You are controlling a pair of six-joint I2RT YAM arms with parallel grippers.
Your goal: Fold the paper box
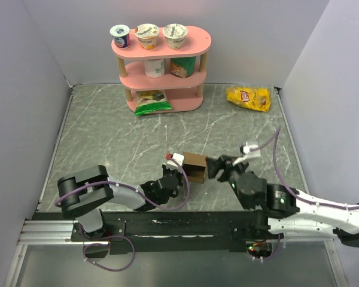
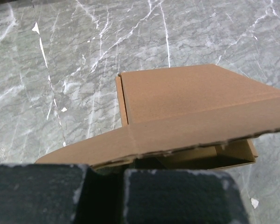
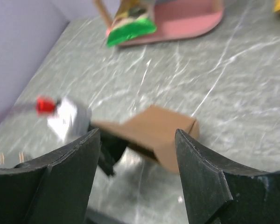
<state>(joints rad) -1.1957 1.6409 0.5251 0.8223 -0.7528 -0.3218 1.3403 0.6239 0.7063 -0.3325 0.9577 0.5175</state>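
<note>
The paper box (image 1: 195,167) is a small brown cardboard box lying on its side at the table's near middle, its open side toward the arms. One flap (image 2: 168,135) sticks out toward my left gripper (image 1: 172,174). That gripper (image 2: 106,172) is shut, with its dark pads (image 2: 177,196) just under and behind the flap's torn edge. I cannot tell whether they touch it. My right gripper (image 1: 218,167) stands open just right of the box. In the right wrist view the box (image 3: 163,133) shows beyond the right gripper (image 3: 136,133), with nothing between the fingers.
A pink three-tier shelf (image 1: 161,66) with yogurt cups stands at the back, a green bag (image 1: 152,101) leaning at its foot. A yellow chip bag (image 1: 248,98) lies at the back right. Grey walls close in both sides.
</note>
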